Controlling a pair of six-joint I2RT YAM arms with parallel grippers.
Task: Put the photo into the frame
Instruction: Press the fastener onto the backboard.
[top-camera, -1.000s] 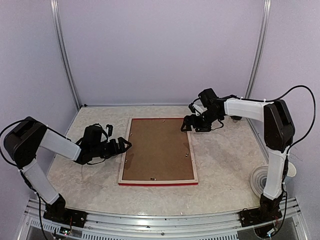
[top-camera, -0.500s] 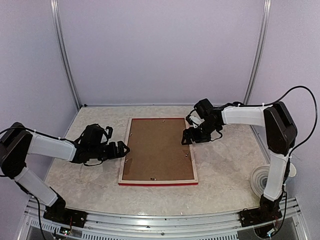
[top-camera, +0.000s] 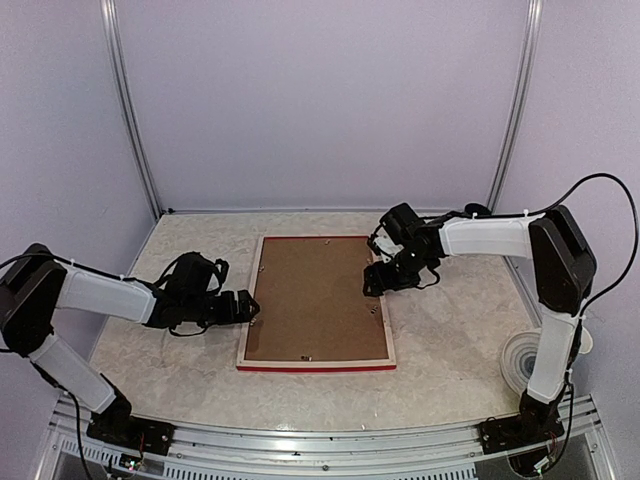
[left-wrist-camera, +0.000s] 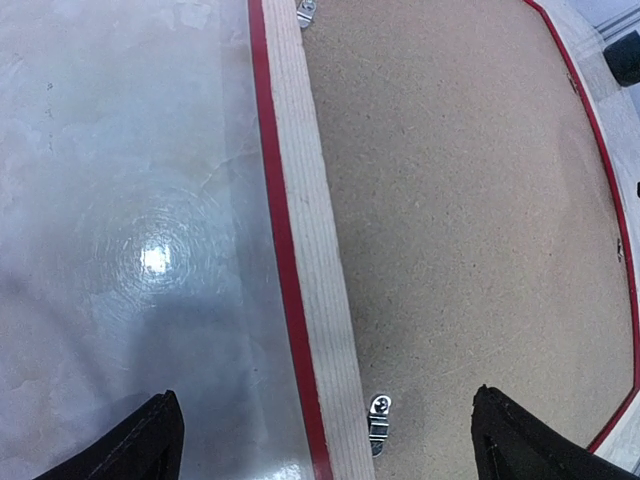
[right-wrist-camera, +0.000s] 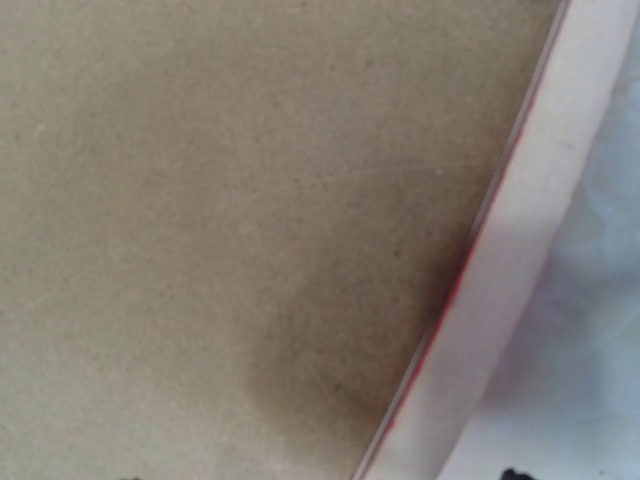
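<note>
The frame lies face down in the middle of the table, its red edge and pale back rails showing. A brown hardboard panel fills it. The photo is hidden. My left gripper hovers open over the left rail. One of its fingertips is over the table and the other over the panel. My right gripper is low over the right rail. It is open, with only the tips of its fingers at the bottom edge of its wrist view.
Small metal turn clips sit along the panel's edges. A round white object lies at the front right by the right arm's base. Walls and aluminium posts close in the table on three sides.
My right gripper has moved down and toward the front onto the frame's right rail, and its jaws have narrowed a little. My left arm has moved a little toward the front at the left rail.
</note>
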